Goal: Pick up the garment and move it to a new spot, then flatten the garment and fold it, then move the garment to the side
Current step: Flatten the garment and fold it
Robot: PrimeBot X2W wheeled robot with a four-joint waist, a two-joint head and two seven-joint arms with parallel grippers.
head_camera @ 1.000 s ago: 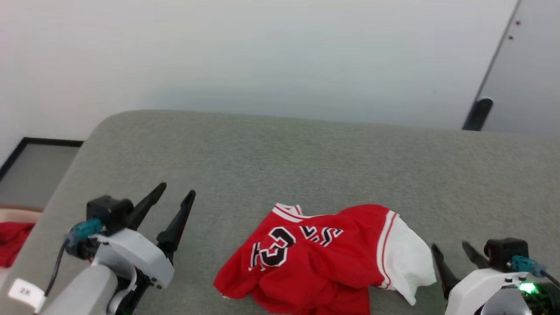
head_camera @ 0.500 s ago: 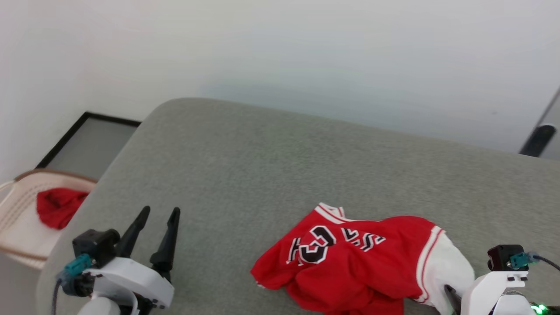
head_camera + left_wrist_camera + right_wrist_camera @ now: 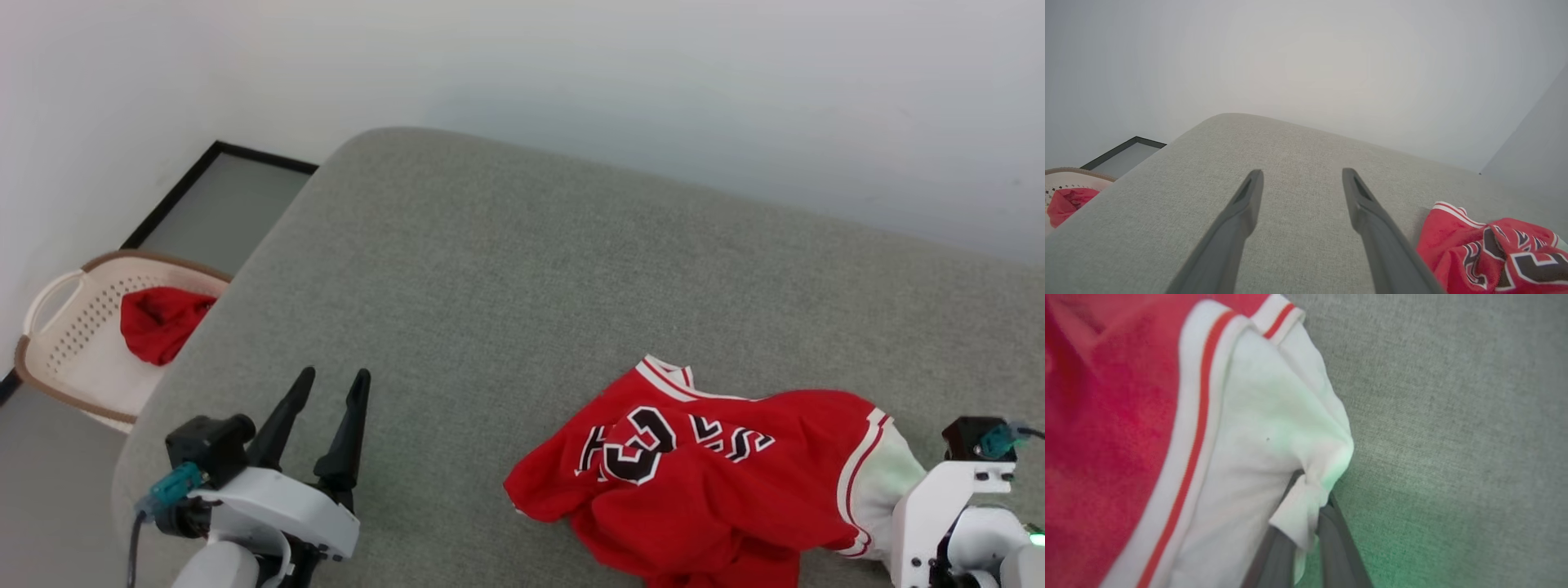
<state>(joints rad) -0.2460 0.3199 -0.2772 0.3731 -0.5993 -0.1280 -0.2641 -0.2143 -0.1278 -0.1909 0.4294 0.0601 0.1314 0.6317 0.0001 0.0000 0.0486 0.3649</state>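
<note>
The bright red jersey with white sleeve panels (image 3: 694, 482) is running off the head view's bottom edge. In the right wrist view — blurring throughout — its white sleeve fold is covering the right gripper's (image 3: 1308, 500) dark fingertips.

- Right pincer (image 3: 1308, 510) is now clamped on the white sleeve of the garment (image 3: 702, 482); a second ago its fingers were spread just beside that sleeve.
- Head view has been swung by the camera: the cream basket (image 3: 57, 327) and its red cloth (image 3: 159, 322) are now seen whole at left.
</note>
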